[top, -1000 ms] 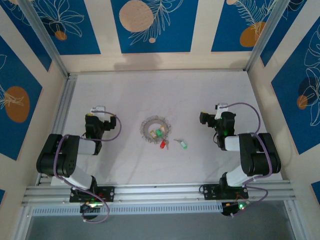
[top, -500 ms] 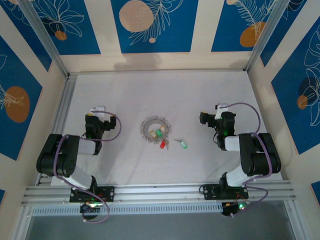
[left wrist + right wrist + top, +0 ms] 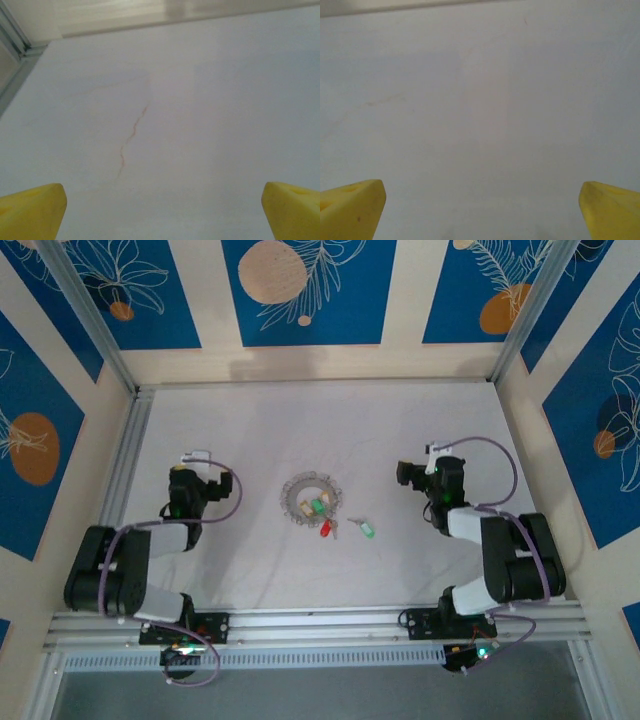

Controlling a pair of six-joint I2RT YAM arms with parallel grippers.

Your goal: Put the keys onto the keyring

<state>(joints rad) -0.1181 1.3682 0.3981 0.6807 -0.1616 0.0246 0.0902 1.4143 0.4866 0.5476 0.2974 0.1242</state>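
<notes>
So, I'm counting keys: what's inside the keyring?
Inside the keyring lie a green key and a tan key. Too small to tell whether either is threaded on it.

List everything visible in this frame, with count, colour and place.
keyring: one, grey, flat at table centre.
keys: about four; a green-headed and a tan-headed one inside the ring, a red one at its near edge, a green one further right.
table: one, white; a faint reddish scuff in the left wrist view.
wall panels: several, blue and cream, around the table.
left gripper: one, yellow fingers, open, over bare table left of the ring.
right gripper: one, yellow fingers, open, over bare table right of the ring.
</notes>
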